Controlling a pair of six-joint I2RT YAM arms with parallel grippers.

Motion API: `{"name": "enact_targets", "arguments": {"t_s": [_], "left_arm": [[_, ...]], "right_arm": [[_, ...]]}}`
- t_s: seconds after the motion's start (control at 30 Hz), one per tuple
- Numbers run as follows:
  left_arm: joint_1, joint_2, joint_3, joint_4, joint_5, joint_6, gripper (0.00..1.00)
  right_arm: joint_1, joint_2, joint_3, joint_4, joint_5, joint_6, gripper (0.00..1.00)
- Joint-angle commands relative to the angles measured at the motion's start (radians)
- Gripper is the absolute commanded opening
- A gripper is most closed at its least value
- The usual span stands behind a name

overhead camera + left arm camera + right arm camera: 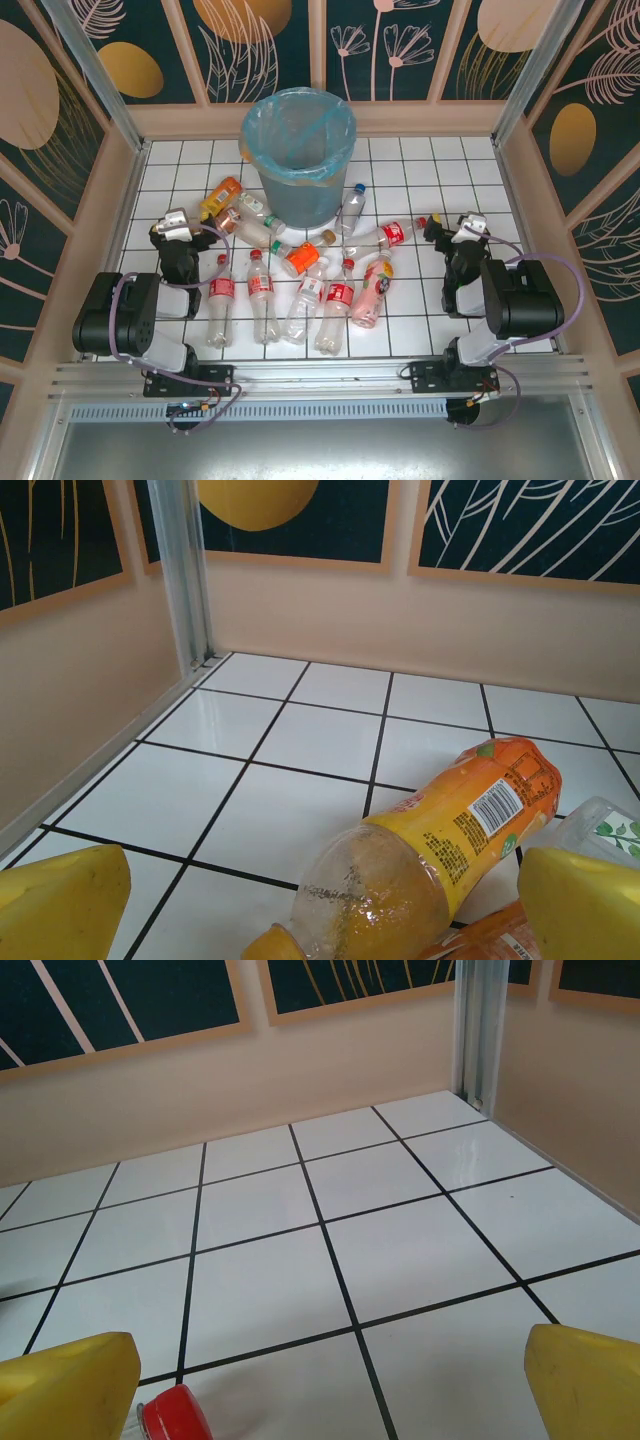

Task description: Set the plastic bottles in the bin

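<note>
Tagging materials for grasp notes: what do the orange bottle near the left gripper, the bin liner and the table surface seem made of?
Orange bottle: thin clear plastic, glossy, its wall see-through beside a printed orange label. Bin liner: translucent light-blue plastic film, wrinkled over the rim. Table surface: glossy white tiles, probably ceramic, reflecting light between dark grout lines.

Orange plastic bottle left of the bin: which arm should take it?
Left. The orange plastic bottle lies just ahead of the left fingers, framed between them, and they are open. The right fingers sit across the bottle pile, farther away.
</note>
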Motion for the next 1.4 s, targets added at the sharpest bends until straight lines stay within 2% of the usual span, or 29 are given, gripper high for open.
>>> {"name": "enact_targets", "arguments": {"t_s": [0.0,0.93,1.0,1.07,1.1,1.17,1.2,1.27,1.37], "left_arm": [[0.004,0.006,0.007,0.014,-0.010,-0.008,0.99],[0.002,0.002,0.003,0.022,-0.012,-0.009,0.99],[0.003,-0.051,0.029,-0.075,-0.030,-0.016,0.99],[0.003,-0.149,0.106,-0.300,-0.063,-0.018,0.98],[0.003,-0.187,0.132,-0.371,-0.084,-0.022,0.98],[0.003,-0.275,0.130,-0.412,-0.126,-0.037,0.98],[0.003,-0.318,0.113,-0.413,-0.132,-0.043,0.98],[0.004,-0.418,0.082,-0.433,-0.134,-0.074,0.98],[0.002,-0.538,0.086,-0.553,-0.106,-0.133,0.96]], "right_arm": [[0.006,-0.001,0.021,0.014,0.010,-0.018,0.99],[-0.007,-0.002,0.016,0.019,0.005,-0.001,0.99],[-0.008,-0.015,0.001,0.038,0.027,0.007,0.99],[-0.012,-0.064,-0.027,0.050,-0.002,-0.002,0.99],[0.006,-0.089,-0.037,0.047,0.037,-0.012,0.98],[0.049,-0.196,-0.033,-0.039,0.124,-0.040,0.98],[0.057,-0.247,-0.020,-0.103,0.127,-0.045,0.97],[0.060,-0.360,0.033,-0.296,0.118,-0.013,0.96],[0.054,-0.466,0.150,-0.617,0.057,0.067,0.95]]}}
